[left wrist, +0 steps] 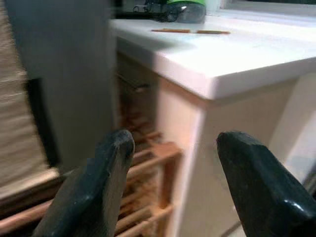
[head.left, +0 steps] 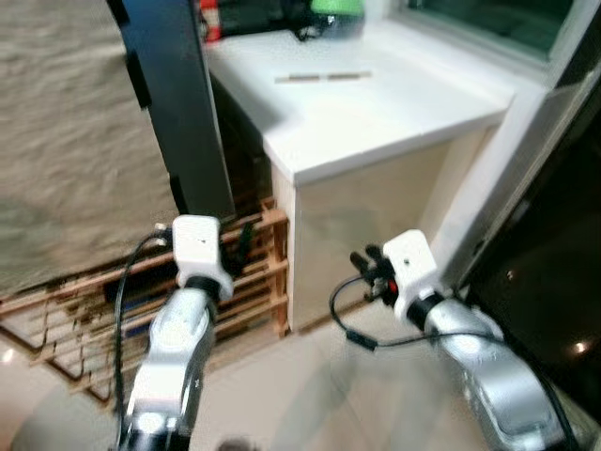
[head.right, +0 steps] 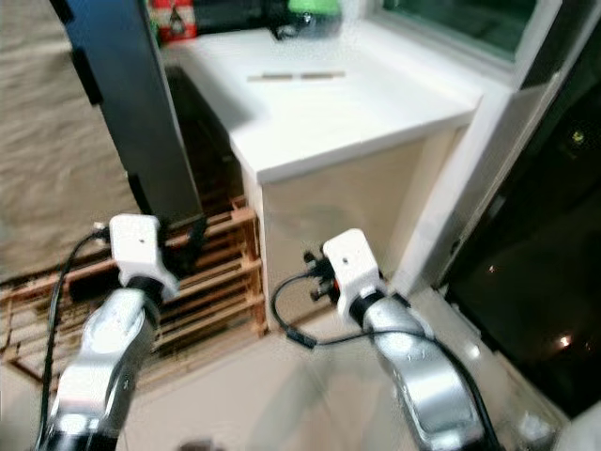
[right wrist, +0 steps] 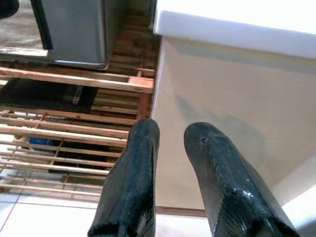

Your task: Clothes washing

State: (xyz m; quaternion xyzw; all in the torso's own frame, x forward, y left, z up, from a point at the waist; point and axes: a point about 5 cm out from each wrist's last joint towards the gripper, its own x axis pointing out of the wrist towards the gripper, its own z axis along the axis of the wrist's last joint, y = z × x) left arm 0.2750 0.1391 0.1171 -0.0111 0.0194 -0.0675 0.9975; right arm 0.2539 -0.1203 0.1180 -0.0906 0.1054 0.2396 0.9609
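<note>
Both silver arms reach forward toward a white-topped cabinet [head.left: 376, 122] standing by a window. The left gripper [left wrist: 173, 148], jaws wide apart and empty, is held near a wooden slatted rack [head.left: 254, 272] on the pale floor [head.left: 310, 376], just left of the cabinet. The right gripper [right wrist: 170, 131], jaws only slightly apart and empty, points at the cabinet's cream side panel. A tall dark grey appliance [head.left: 178, 103] stands on the rack at far left. Two thin sticks [head.left: 324, 77] lie on the countertop.
</note>
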